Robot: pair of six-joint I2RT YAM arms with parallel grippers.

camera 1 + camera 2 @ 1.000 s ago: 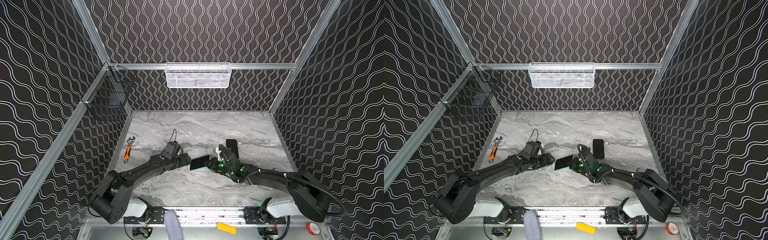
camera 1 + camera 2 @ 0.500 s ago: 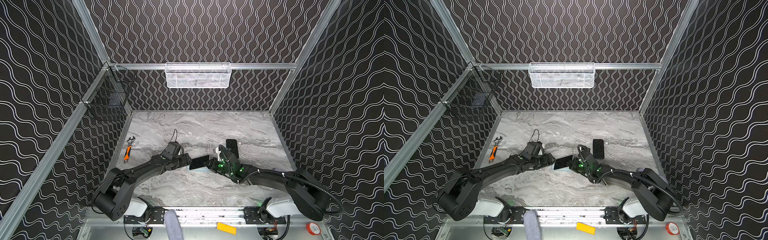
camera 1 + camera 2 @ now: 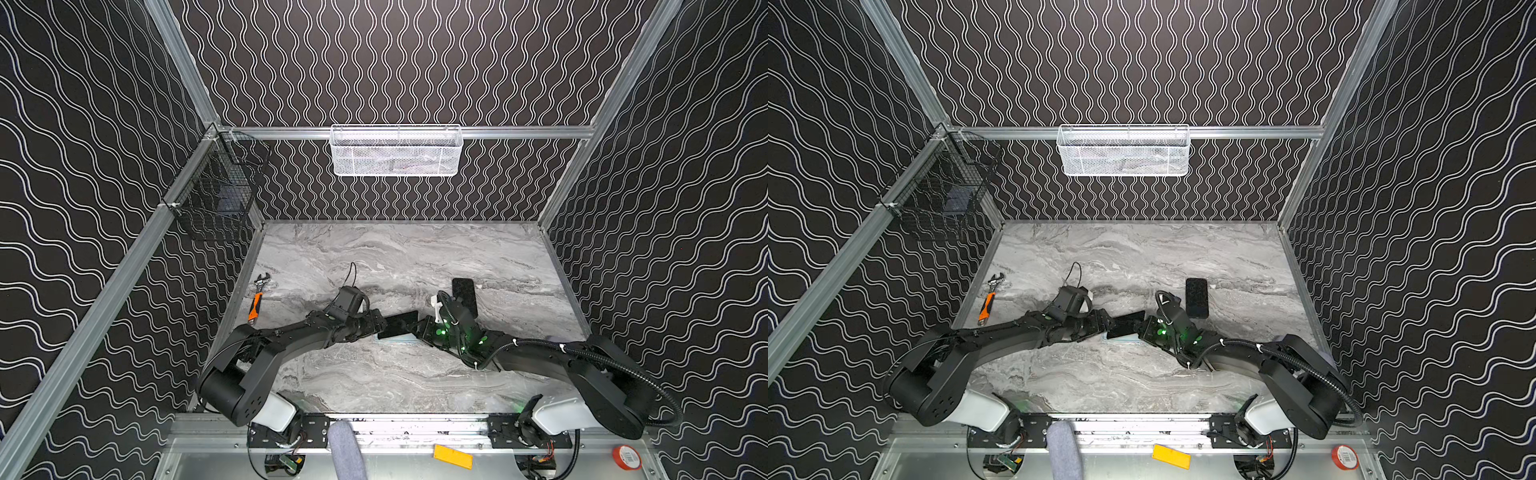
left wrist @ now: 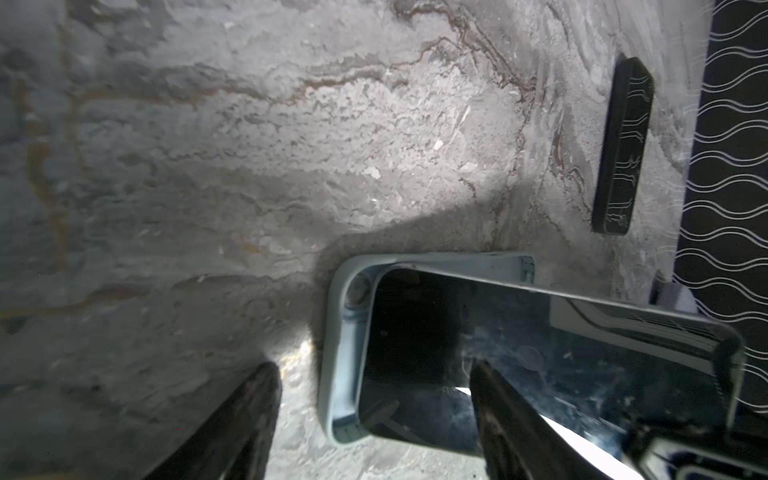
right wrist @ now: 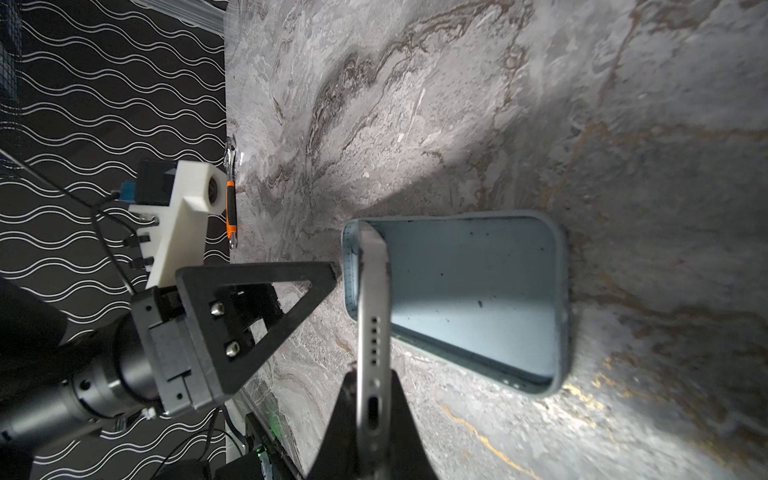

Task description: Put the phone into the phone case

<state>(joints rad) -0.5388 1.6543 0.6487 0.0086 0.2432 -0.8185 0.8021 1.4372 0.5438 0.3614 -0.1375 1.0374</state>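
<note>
1. Phone (image 5: 374,291): a thin rectangular slab with a glossy black glass face and a matte grey metal edge. It has rounded corners, and the held end carries a row of small holes and an oblong port. It stands tilted, the held end raised and the opposite end resting inside the phone case.
2. Phone case (image 5: 478,291): a pale blue matte shell with rounded corners and a raised rim, its floor speckled with dark dust. It lies open side up on the desk, front of centre, between the two arms.
3. Right end effector (image 5: 373,399): two black tapering fingers clamped on the phone's raised end, across its thickness.
4. Left end effector (image 4: 370,370): black triangular fingers standing apart and holding nothing. One tip is just beside the case's end rim; contact cannot be judged.
5. Desk (image 3: 374,257): a matte grey marble pattern with brownish veins. It also carries a flat black slab (image 3: 464,291) beyond the right arm and an orange-handled wrench (image 3: 255,301) near the left edge.
6. Enclosure: black walls (image 3: 415,62) with white wavy lines, framed by aluminium rails (image 3: 519,132). A white mesh basket (image 3: 395,151) hangs on the back rail and a black wire basket (image 3: 216,195) at the left corner.
</note>
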